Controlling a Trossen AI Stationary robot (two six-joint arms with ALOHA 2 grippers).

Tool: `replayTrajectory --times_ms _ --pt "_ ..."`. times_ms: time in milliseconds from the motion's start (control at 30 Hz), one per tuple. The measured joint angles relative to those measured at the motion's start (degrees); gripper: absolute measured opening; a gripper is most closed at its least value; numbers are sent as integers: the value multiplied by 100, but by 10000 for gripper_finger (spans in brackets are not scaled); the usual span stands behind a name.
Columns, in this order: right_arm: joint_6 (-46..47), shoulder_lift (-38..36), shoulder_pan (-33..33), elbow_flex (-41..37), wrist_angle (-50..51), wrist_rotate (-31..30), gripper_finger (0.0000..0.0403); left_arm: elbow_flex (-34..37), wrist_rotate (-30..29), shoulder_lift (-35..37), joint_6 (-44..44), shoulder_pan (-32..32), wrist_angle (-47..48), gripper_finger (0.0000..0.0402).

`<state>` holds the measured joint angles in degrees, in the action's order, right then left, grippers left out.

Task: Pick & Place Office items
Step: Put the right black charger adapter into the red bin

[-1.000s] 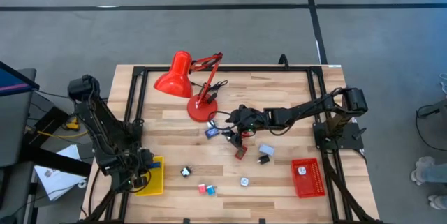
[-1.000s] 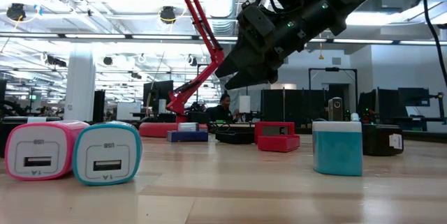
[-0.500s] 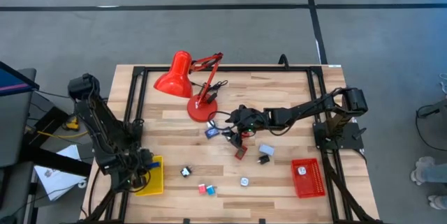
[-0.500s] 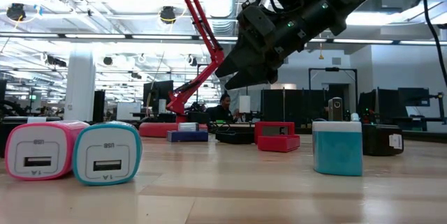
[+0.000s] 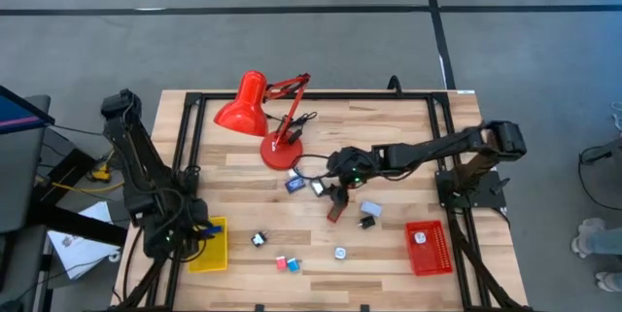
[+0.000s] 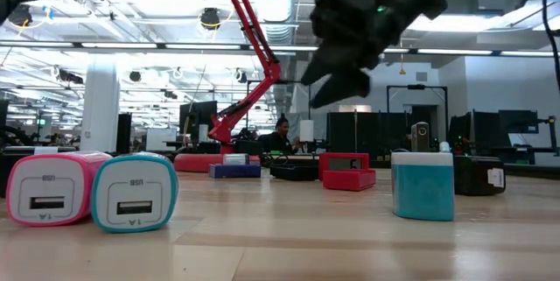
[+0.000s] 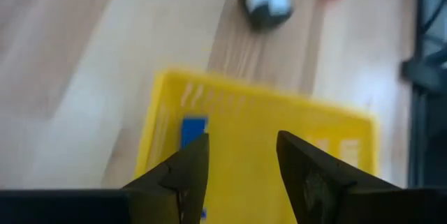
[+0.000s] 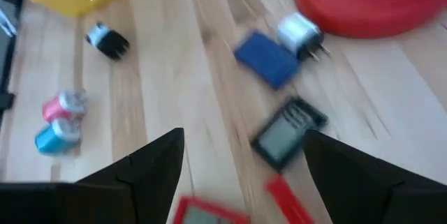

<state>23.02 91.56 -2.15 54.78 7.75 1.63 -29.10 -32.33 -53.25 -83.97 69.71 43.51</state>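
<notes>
Work is just begun: one blue item [image 7: 193,132] lies in my yellow tray [image 5: 208,247] at seven o'clock. Left gripper [image 7: 241,161] and right gripper [image 8: 241,155], fingers apart, hold nothing. Other items [image 5: 287,263] wait mid-table.

Probably an open-plan office: monitors [image 6: 201,116], ceiling ducts [image 6: 289,31].

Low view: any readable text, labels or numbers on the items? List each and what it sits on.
Pink USB charger block: small embossed mark above the port, too small to read.
Teal USB charger block: same kind of mark, too small to read.
Black box with a white sticker: sticker print too small to read.
Small grey calculator in the right wrist view: display blurred, no digits readable.
Nothing else carries legible text.
</notes>
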Motion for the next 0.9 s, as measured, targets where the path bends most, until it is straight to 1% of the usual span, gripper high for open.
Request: replayTrajectory --times_ms 200,367,467,533,733,833,900 --pt "-13 -419 -331 2 826 11 286 2 -907 598 703 -131 -5 159" --pt "380 -619 -651 2 1705 4 286 2 -2120 784 1533 -641 -159 159" --pt "400 -622 -870 0 2106 9 286 2 -2576 771 2239 -1078 -353 159" --pt "400 -610 -1007 0 2304 23 286 2 -2761 732 2601 -1399 -590 159" --pt "370 -607 -1309 0 2842 137 286 2 -2941 561 3400 -2286 -1237 161" --pt "107 -605 -1438 0 2943 132 286 2 -3122 429 3713 -2688 -1527 158" --pt "-61 -605 -1552 0 2925 22 286 2 -3133 296 3830 -2947 -1741 157"
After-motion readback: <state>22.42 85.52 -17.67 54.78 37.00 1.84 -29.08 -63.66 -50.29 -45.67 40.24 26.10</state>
